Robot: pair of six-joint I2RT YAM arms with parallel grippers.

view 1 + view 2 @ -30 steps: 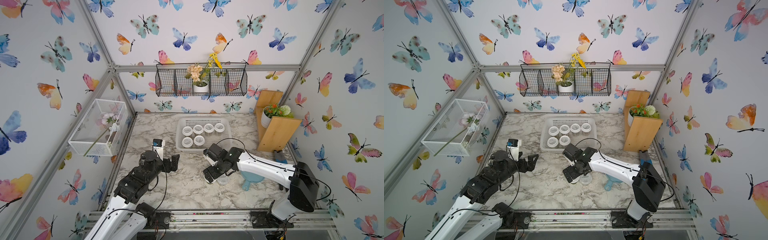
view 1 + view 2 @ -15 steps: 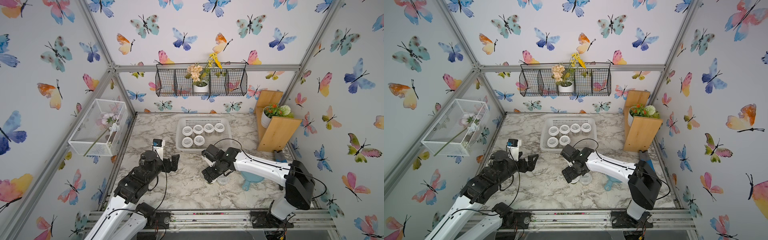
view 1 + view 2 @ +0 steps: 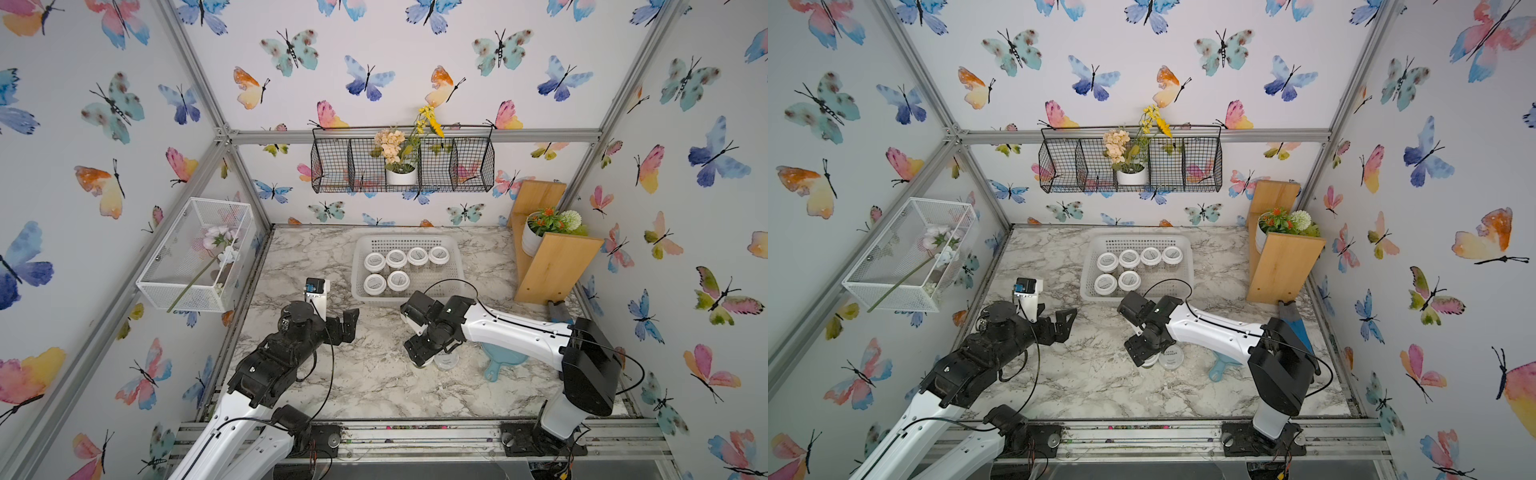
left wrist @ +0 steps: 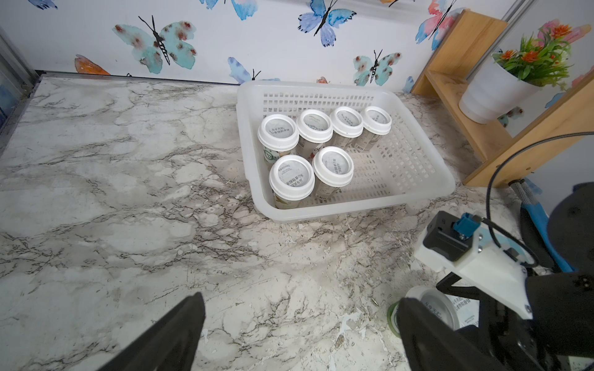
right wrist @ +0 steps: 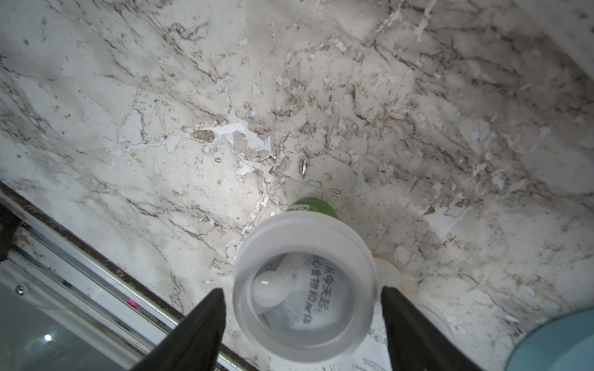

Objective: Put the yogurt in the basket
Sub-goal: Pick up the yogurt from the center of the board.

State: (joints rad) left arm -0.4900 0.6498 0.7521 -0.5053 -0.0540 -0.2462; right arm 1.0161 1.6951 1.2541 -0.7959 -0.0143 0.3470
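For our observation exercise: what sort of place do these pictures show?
Probably a staged robot test booth, not a home: aluminium frame, butterfly wallpaper, left arm and right arm at a marble-look tabletop.

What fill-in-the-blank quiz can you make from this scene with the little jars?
The basket holds ___ yogurt jars.
Its back row has ___ of them.
The right gripper straddles a jar standing ___ the basket.
The left gripper holds ___.
Missing: six, four, outside, nothing.
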